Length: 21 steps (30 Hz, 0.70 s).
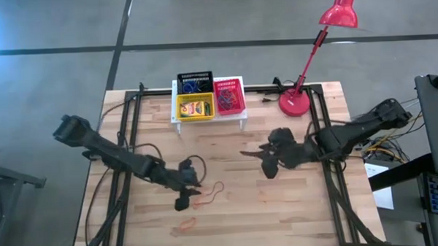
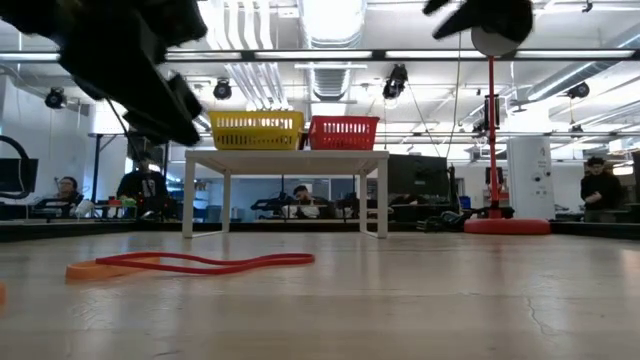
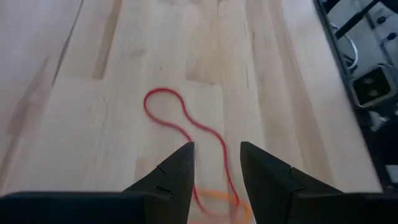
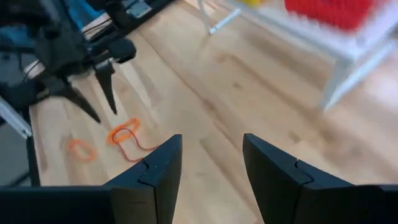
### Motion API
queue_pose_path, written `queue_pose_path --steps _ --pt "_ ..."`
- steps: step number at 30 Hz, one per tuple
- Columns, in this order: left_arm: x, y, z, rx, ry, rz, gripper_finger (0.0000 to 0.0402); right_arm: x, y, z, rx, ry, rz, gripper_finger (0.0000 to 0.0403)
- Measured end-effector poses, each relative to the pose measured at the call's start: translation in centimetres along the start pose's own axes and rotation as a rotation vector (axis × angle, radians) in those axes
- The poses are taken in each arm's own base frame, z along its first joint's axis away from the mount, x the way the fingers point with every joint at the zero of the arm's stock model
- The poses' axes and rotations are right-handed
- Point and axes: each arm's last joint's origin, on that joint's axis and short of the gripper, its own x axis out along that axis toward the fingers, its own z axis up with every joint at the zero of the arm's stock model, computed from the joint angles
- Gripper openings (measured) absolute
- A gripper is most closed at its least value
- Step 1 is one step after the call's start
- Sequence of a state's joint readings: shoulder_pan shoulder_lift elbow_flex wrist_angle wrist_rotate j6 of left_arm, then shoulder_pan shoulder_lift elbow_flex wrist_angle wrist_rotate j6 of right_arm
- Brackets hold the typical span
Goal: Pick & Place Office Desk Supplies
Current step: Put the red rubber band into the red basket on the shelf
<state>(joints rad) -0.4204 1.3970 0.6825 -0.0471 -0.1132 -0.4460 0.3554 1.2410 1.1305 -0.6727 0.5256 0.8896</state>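
Note:
A red rubber-band loop (image 3: 180, 118) lies flat on the table, its near end over an orange band (image 3: 219, 200). My left gripper (image 3: 216, 146) is open above them with a finger on either side of the red loop, and hangs clear of the table in the low view (image 2: 150, 90). A second orange band (image 1: 185, 226) lies nearer the table's near edge. My right gripper (image 4: 211, 140) is open at mid-table (image 1: 255, 162), off the wood. Black (image 1: 195, 84), yellow (image 1: 195, 105) and red (image 1: 229, 95) mesh baskets sit on a white stand.
The white stand (image 1: 244, 115) is at the far edge, and the red desk lamp's base (image 1: 294, 103) is to its right. Bare wood lies between the two grippers and the stand. Cables run along both side rails, and people sit in the room beyond the table.

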Motion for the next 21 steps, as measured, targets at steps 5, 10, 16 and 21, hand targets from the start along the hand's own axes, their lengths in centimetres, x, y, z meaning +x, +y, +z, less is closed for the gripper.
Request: queue_pose_path --steps 5,10,16,21 --pt "3.0 -0.2 -0.1 0.015 0.054 0.031 0.015 0.4 0.0 -2.5 0.13 -0.01 0.014 0.0159" --pt "5.1 -0.2 -0.5 0.008 0.1 0.051 0.017 0.7 0.0 -2.9 0.144 -0.018 0.031 0.0157" --pt "6.6 -0.2 -0.9 0.034 0.092 0.045 0.0159 0.2 0.4 -2.2 0.041 -0.036 0.039 0.0157" --pt "7.3 0.3 -2.1 0.04 0.17 0.082 0.0122 -0.2 0.7 -1.5 -0.082 -0.053 0.05 0.0157"
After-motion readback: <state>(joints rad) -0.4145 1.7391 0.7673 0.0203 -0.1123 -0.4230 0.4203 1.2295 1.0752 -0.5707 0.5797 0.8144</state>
